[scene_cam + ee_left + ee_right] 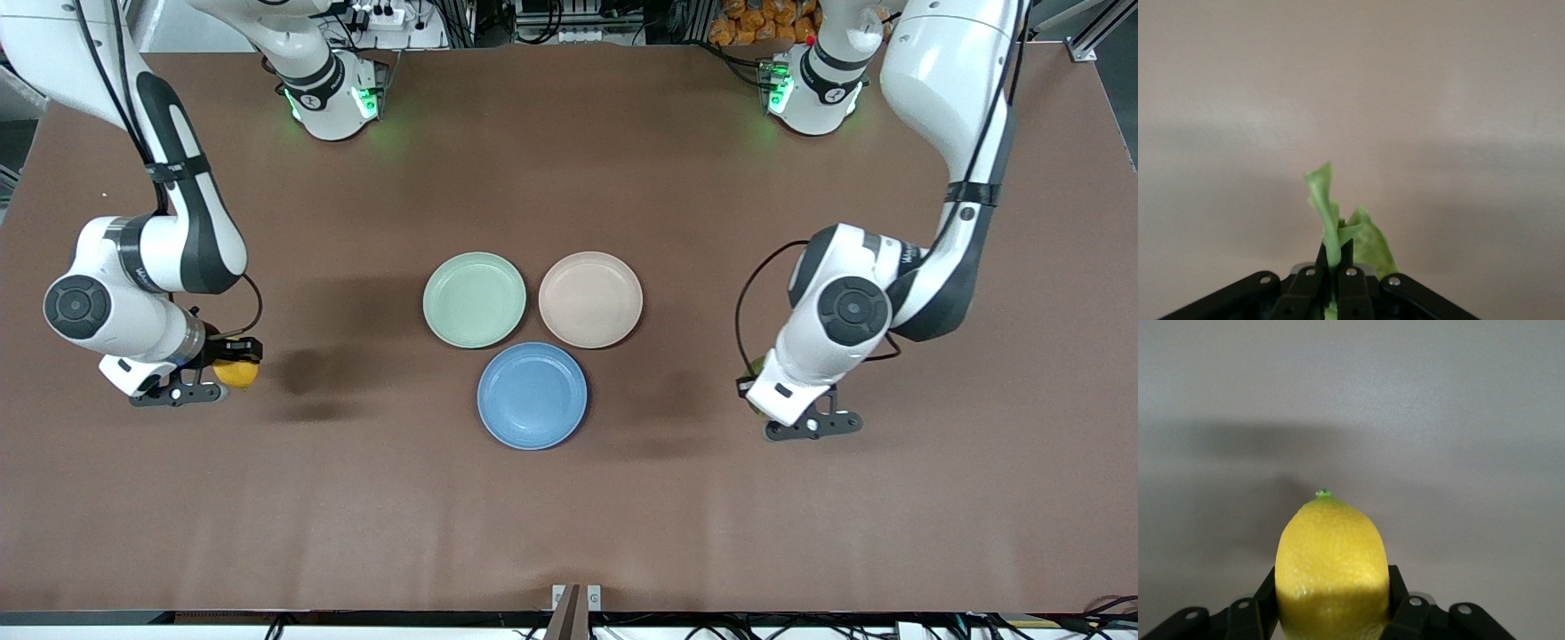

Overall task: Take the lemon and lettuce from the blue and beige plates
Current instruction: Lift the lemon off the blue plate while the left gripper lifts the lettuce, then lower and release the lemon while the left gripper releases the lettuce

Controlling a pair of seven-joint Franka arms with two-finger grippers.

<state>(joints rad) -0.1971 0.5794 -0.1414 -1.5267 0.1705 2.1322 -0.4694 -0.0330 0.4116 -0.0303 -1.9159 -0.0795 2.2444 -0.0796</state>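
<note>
A brown worktop (569, 498) fills the front view, with the two arm bases standing along its upper edge and three plates grouped at its middle. Toward the right arm's end of the worktop, the right gripper (233, 366) hangs over bare brown surface, well apart from the plates, its fingers clamped on the lemon (236, 372); in the right wrist view the yellow lemon (1331, 570) sits between the black fingers (1399, 607) with its small green tip pointing away from the camera. At the centre, the mint-green plate (474, 300) and the beige plate (590, 299) lie side by side, almost touching, and the blue plate (532, 396) lies nearer to the front camera, tucked just between the two; all three plates hold nothing. Toward the left arm's end, the left gripper (757, 398) hangs over bare worktop, likewise well apart from the plates, and is closed on the lettuce (757, 366), of which only a green sliver shows there. In the left wrist view the crinkled lettuce (1338, 230) stands up from between the pinched fingers (1346, 257).
</note>
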